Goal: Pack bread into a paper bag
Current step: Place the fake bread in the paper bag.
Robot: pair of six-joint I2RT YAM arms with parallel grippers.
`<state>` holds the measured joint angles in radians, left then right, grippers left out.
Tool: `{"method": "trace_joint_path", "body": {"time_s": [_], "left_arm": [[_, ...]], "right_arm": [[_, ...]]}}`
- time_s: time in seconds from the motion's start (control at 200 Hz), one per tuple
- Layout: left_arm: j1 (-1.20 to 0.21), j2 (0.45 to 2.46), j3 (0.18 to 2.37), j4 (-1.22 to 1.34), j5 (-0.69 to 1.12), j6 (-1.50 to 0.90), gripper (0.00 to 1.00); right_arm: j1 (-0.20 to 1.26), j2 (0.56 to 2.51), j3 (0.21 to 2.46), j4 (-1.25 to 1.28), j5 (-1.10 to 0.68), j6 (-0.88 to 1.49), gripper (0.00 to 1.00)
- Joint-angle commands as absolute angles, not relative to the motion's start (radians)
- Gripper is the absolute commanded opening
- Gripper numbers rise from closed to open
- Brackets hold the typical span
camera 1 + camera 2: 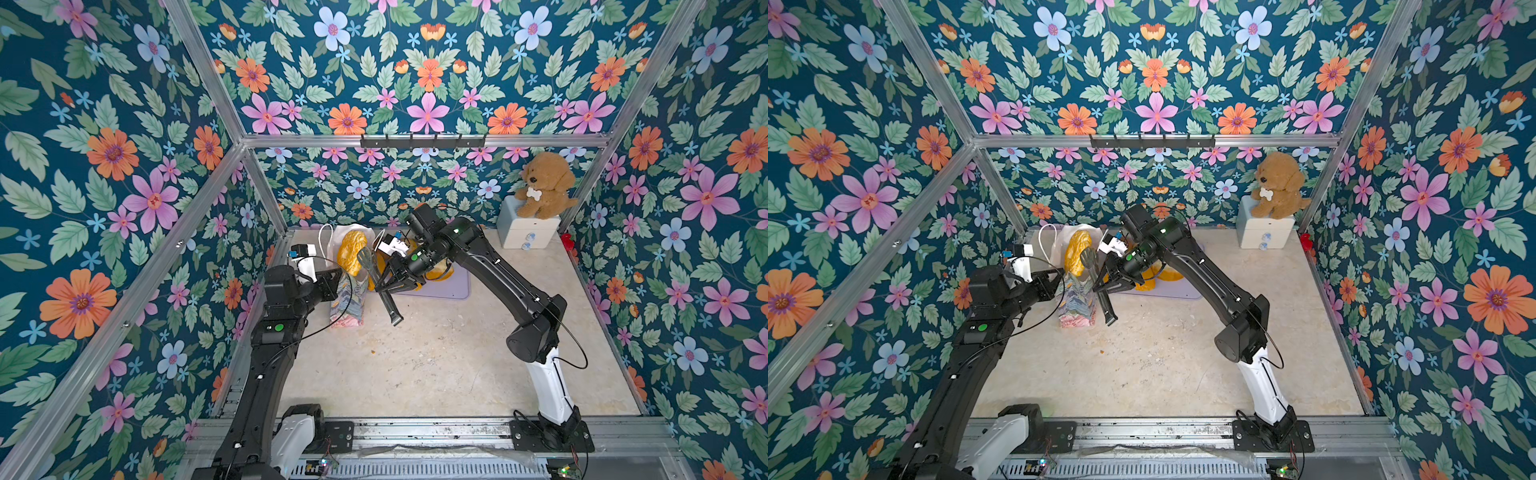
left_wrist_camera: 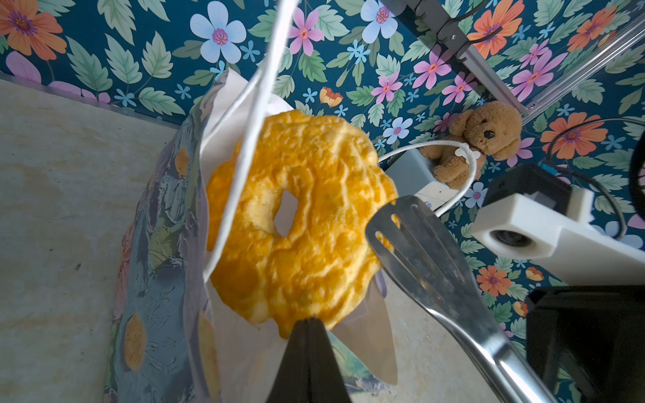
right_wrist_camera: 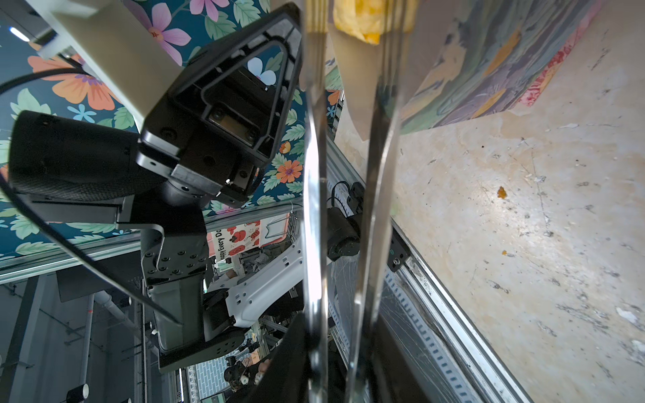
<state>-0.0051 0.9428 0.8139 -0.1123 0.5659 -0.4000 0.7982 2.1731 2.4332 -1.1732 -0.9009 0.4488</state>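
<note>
Where the paper bag (image 1: 349, 309) opens, 1 bread ring (image 1: 349, 249) protrudes.

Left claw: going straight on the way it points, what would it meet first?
Most likely the big golden ring, standing in the paper bag right ahead of the shut left claw; the gap is hard to judge. The tongs sit off that line.

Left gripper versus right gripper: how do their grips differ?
The left gripper is shut, pinching the rim of the paper bag; the right gripper is closed on metal tongs, which keep its jaws apart. The left gripper sits beside the bag; the right gripper reaches in with the tongs' tip at the ring bread. Both hold something.
</note>
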Motion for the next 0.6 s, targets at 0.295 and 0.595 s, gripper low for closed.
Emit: {"method": "trace_joint_path", "body": {"time_s": [0.295, 0.595], "left_arm": [[-0.005, 0.937, 0.813, -0.130, 0.556, -0.385, 0.10], [-0.005, 0.943, 0.817, -0.133, 0.554, -0.382, 0.11]], "right_arm": [[0.800, 2.154, 2.392, -1.079, -0.959, 0.472, 0.34], [0.791, 2.116, 2.280, -0.925, -1.010, 0.553, 0.36]]}}
